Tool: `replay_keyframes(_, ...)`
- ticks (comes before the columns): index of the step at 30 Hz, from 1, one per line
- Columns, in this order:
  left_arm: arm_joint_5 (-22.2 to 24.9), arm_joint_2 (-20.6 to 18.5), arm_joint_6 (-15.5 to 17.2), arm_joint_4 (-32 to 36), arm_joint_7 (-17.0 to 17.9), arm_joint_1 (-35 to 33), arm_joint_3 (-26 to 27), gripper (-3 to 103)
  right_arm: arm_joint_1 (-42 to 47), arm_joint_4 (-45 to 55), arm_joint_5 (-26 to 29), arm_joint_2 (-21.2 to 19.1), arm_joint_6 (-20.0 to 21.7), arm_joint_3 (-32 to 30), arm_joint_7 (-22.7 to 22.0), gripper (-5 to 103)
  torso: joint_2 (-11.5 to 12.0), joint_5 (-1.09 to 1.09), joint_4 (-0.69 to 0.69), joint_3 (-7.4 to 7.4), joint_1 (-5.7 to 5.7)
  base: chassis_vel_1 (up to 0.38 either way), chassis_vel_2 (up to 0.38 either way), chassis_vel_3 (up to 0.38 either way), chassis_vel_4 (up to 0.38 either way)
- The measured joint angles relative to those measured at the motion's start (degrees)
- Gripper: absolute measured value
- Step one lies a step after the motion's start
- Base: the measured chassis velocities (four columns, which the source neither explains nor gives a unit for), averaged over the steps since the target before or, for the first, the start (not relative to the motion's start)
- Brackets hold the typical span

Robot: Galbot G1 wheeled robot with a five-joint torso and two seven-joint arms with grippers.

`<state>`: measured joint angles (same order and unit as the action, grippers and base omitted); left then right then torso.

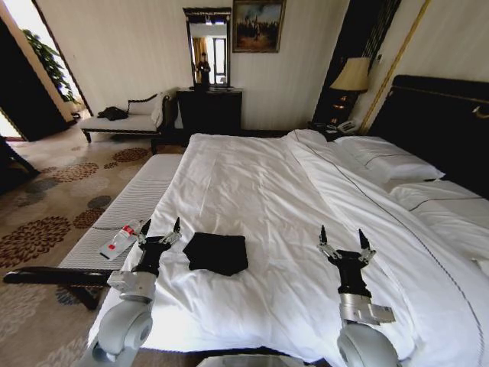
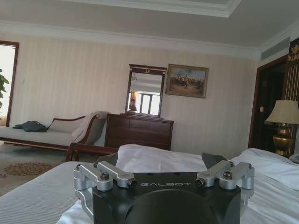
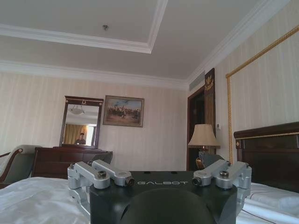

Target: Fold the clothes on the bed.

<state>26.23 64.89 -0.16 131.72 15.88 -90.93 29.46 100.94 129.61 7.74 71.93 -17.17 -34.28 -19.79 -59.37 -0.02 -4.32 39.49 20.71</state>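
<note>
Clothes (image 1: 217, 252) folded on bed (image 1: 260, 183)

Black T-shirt (image 1: 217, 252): soft fabric, folded into a compact, roughly square bundle; lettering not visible. Lying flat on the white duvet, near the foot end of the bed (image 1: 260, 176), toward the left side. Edges slightly uneven, one corner drooping toward the foot edge.

Bed: large double, white duvet with light creases, white pillows (image 1: 390, 160) side by side at the head end, tall dark wooden headboard (image 1: 439, 122) behind. Duvet surface around the bundle creased.
</note>
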Motion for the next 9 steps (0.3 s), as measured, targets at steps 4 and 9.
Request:
replay_keyframes(4, 0.0, -0.1, 0.0, 0.0, 0.0, 0.0, -0.1, 100, -0.1, 0.0, 0.2, 0.0, 0.0, 0.0, 0.0, 100, 0.0, -0.01, 0.00, 0.00, 0.00, 0.000, 0.000, 0.000, 0.000)
replay_keyframes(9, 0.1, -0.2, 0.0, -0.1, 0.0, 0.2, -0.1, 100, -0.2, -0.1, 0.4, 0.0, 0.0, 0.1, 0.0, 100, 0.0, -0.01, -0.01, 0.00, 0.00, 0.000, 0.000, 0.000, 0.000)
